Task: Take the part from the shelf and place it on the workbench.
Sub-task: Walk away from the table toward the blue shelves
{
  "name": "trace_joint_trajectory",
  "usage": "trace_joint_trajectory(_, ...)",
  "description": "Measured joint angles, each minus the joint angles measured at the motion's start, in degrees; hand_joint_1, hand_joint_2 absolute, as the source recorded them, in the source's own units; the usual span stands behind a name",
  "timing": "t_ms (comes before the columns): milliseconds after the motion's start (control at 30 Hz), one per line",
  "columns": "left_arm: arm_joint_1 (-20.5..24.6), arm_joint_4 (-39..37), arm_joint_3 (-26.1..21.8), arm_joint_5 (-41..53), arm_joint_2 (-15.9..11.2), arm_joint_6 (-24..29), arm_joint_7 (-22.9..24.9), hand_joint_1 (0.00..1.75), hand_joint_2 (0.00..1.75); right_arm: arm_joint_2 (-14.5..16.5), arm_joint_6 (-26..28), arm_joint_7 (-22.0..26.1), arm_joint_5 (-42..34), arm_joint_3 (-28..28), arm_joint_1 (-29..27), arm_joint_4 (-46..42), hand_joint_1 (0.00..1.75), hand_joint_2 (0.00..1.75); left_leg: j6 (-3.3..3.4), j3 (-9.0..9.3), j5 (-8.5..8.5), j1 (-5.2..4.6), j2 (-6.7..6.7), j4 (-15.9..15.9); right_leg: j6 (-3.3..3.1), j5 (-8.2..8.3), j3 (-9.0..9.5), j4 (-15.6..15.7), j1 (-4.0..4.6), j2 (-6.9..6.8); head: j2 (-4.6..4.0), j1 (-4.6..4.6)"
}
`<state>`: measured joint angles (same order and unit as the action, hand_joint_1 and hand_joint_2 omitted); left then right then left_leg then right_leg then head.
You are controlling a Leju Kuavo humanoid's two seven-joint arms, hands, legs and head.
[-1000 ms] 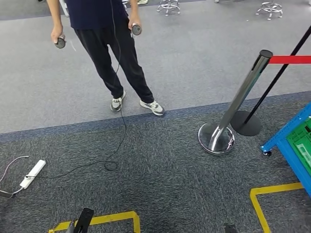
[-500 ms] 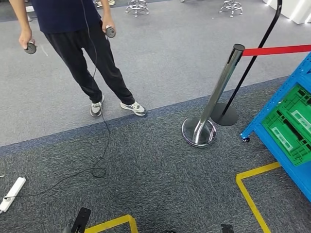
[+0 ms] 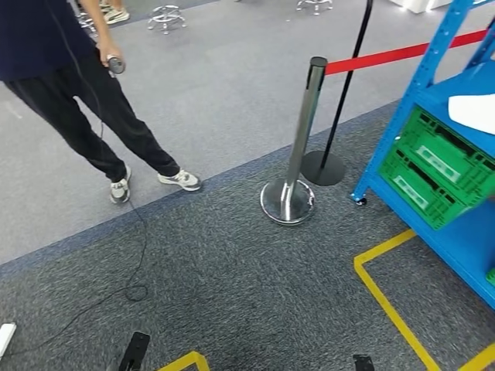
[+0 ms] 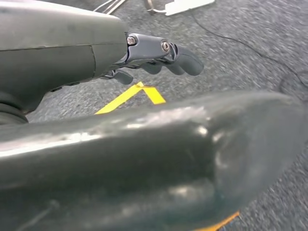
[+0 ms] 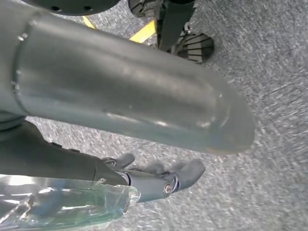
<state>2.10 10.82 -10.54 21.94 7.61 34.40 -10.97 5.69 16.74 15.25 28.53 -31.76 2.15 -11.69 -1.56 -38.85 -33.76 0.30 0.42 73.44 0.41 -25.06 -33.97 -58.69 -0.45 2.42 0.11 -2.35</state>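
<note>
**Turning toward the shelf, hands hanging empty**

Nearest, both arms hang down over the carpet. The left hand (image 4: 160,53) has its fingers loosely apart and straight, holding nothing. The right hand (image 5: 160,178) looks the same, fingers extended and nothing between them, though something clear and plastic-like sits blurred at the edge beside it and I cannot tell what it is.

On the floor ahead run yellow tape lines (image 3: 385,297). Beyond them stands a chrome post (image 3: 295,154) carrying a red belt (image 3: 403,52), and a person (image 3: 64,85) holding a controller stands to the left.

The whole view has swung right over the last second: the post and person slid left, and the blue shelf (image 3: 431,116), earlier just a corner, now shows green crates (image 3: 438,166). A white item (image 3: 474,112) on the shelf may be the part; I cannot be sure. The robot seems partway through turning, with the pickup not yet begun.
</note>
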Motion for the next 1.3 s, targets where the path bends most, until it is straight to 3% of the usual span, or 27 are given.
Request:
trace_joint_trajectory(67,0.0,0.0,0.0,0.1,0.0,0.0,0.1,0.00,0.00,0.0,0.0,0.0,0.1,0.0,-0.1,0.0,0.00,0.00,-0.13,2.12,3.81,0.30,-0.60,-4.9,0.27,0.11,0.04,0.0,-0.19,1.52,0.00,0.00)
trace_joint_trajectory(133,0.0,0.0,0.0,0.2,0.0,0.0,0.3,0.00,0.00,0.1,0.0,0.1,0.1,0.0,0.0,0.0,0.00,0.00,-0.25,5.37,6.77,0.83,-2.85,-11.9,0.90,0.18,-0.21,-0.2,-0.24,2.98,0.00,0.03)
trace_joint_trajectory(200,0.1,0.0,0.0,0.2,0.0,0.1,0.5,0.00,0.00,0.1,-0.1,0.2,0.2,0.0,0.1,0.0,0.00,0.00,0.09,6.67,7.20,0.95,-4.21,-15.0,1.75,0.38,-0.72,-0.3,-0.30,4.15,0.00,0.09)
trace_joint_trajectory(267,0.1,0.0,0.1,0.3,0.0,0.1,0.7,0.00,0.00,0.1,-0.2,0.2,0.2,0.0,-0.3,0.0,0.00,0.00,0.97,6.69,7.29,0.76,-3.35,-15.4,2.50,0.63,-1.29,-0.1,-0.58,4.68,0.00,0.09)
trace_joint_trajectory(333,0.2,0.0,0.1,0.3,-0.1,0.1,0.8,0.00,0.00,0.1,-0.2,0.2,0.3,0.0,-0.4,0.1,0.00,0.00,1.90,6.74,7.50,0.68,-2.21,-15.6,2.89,-0.63,-2.61,-2.2,-0.52,2.48,0.00,-0.19)
trace_joint_trajectory(400,0.0,0.0,0.1,0.3,-0.1,0.1,0.8,0.00,0.00,0.1,-0.2,0.2,0.3,0.0,-0.1,0.1,0.00,0.00,2.53,6.75,7.45,0.38,-0.83,-15.7,2.98,-4.07,-5.73,-8.8,-0.33,-0.60,0.00,-0.44)
trace_joint_trajectory(467,-0.1,0.0,0.1,0.3,-0.2,0.2,0.9,0.00,0.00,0.2,-0.2,0.2,0.3,0.0,0.0,0.1,0.00,0.00,2.77,6.78,7.35,0.03,0.59,-15.6,3.03,-6.69,-8.80,-15.5,-0.32,-1.64,0.00,-0.44)
trace_joint_trajectory(500,-0.1,0.0,0.1,0.4,-0.2,0.2,0.9,0.00,0.00,0.2,-0.3,0.2,0.3,0.0,0.0,0.1,0.00,0.00,2.82,6.82,7.30,-0.07,1.22,-15.6,3.01,-6.60,-9.06,-16.4,-0.31,-1.82,0.00,-0.45)
trace_joint_trajectory(533,-0.1,0.0,0.1,0.5,-0.2,0.2,1.0,0.00,0.00,0.2,-0.3,0.1,0.4,0.0,-0.1,0.1,0.00,0.00,2.79,6.91,7.22,-0.13,1.79,-15.6,2.94,-5.49,-8.11,-15.0,-0.30,-1.99,0.00,-0.45)
trace_joint_trajectory(633,-0.1,0.0,0.1,0.9,-0.2,0.3,1.2,0.00,0.00,0.2,-0.5,0.0,0.5,0.0,0.0,0.1,0.00,0.00,2.26,7.40,6.79,-0.37,3.39,-15.5,2.43,-1.24,-1.84,-4.1,0.03,-4.45,0.00,-0.44)
trace_joint_trajectory(700,-0.1,0.0,0.1,1.0,-0.2,0.4,1.3,0.00,0.00,0.2,-0.6,0.0,0.6,0.0,0.3,0.1,0.00,0.00,1.76,7.58,6.58,-0.62,4.28,-15.4,1.87,-0.83,-0.15,-1.0,0.44,-5.39,0.00,-0.35)
trace_joint_trajectory(767,0.0,0.0,0.1,1.2,-0.2,0.6,1.4,0.00,0.00,0.3,-0.6,-0.1,0.6,0.0,0.2,0.1,0.00,0.00,1.23,7.69,6.47,-0.56,5.11,-15.4,1.17,-0.62,-0.21,-0.8,0.56,-4.20,0.00,-0.33)
trace_joint_trajectory(833,0.1,0.0,0.1,1.4,-0.2,0.8,1.5,0.00,0.00,0.3,-0.6,-0.1,0.7,0.0,0.1,0.1,0.00,0.00,0.59,7.23,5.26,-0.34,4.01,-14.0,0.52,-0.34,-0.10,-0.4,0.36,-3.13,0.00,-0.22)
trace_joint_trajectory(933,0.0,0.0,0.1,1.5,-0.2,1.2,2.0,0.00,0.00,0.2,-0.6,-0.2,0.8,0.0,0.4,0.1,0.00,0.00,0.05,2.88,0.60,-0.13,0.84,-4.9,-0.09,-0.10,-0.10,-0.2,0.09,-1.48,0.00,0.00)
trace_joint_trajectory(967,-0.1,0.0,0.1,1.5,-0.2,1.3,2.1,0.00,0.00,0.2,-0.6,-0.4,0.9,0.0,0.4,0.1,0.00,0.00,-0.01,1.24,-0.36,-0.08,0.41,-1.8,-0.17,-0.08,-0.12,-0.2,0.08,-0.81,0.00,0.01)
trace_joint_trajectory(1000,-0.2,0.0,0.1,1.6,-0.2,1.5,2.2,0.00,0.00,0.2,-0.7,-0.6,1.0,0.0,0.4,0.2,0.00,0.00,-0.06,0.29,-0.29,-0.04,0.19,-0.3,-0.17,-0.07,-0.12,-0.2,0.05,-0.11,0.00,0.01)
trace_joint_trajectory(1033,-0.2,0.0,0.1,1.8,-0.2,1.7,2.4,0.00,0.00,0.3,-0.7,-0.7,1.1,0.0,0.3,0.2,0.00,0.00,-0.09,0.29,0.83,0.03,0.01,-0.8,-0.11,-0.03,-0.11,-0.2,0.00,0.62,0.00,0.01)
trace_joint_trajectory(1067,-0.2,0.0,0.1,2.1,-0.2,1.9,2.5,0.00,0.00,0.3,-0.7,-0.9,1.2,0.0,0.2,0.2,0.00,0.00,-0.13,1.29,2.75,0.16,-0.33,-3.2,0.02,0.02,-0.10,-0.2,-0.09,1.35,0.00,0.01)
trace_joint_trajectory(1133,-0.2,0.0,0.2,2.6,-0.2,2.2,3.1,0.00,0.00,0.3,-0.7,-0.9,1.3,0.0,0.3,0.2,0.00,0.00,-0.32,4.66,6.26,0.69,-2.46,-10.4,0.56,0.10,-0.26,-0.4,-0.20,2.81,0.00,0.07)
trace_joint_trajectory(1200,-0.1,0.0,0.3,2.7,-0.2,2.2,3.7,0.00,0.00,0.3,-0.7,-0.8,1.3,0.0,0.4,0.2,0.00,0.00,-0.17,6.62,7.25,1.00,-4.45,-14.7,1.34,0.27,-0.74,-0.5,-0.27,4.09,0.00,0.14)
trace_joint_trajectory(1233,0.0,-0.1,0.3,2.6,-0.2,2.2,4.0,0.00,0.00,0.3,-0.8,-0.7,1.3,0.0,0.4,0.2,0.00,0.00,0.13,6.82,7.11,0.94,-4.69,-15.3,1.79,0.42,-1.00,-0.5,-0.34,4.66,0.00,0.18)
trace_joint_trajectory(1300,0.1,-0.1,0.3,2.4,-0.2,2.0,4.5,0.00,0.00,0.3,-0.8,-0.7,1.3,0.0,0.0,0.2,0.00,0.00,1.02,6.78,7.31,0.82,-3.62,-15.4,2.50,0.58,-1.51,-0.3,-0.59,4.90,0.00,0.21)
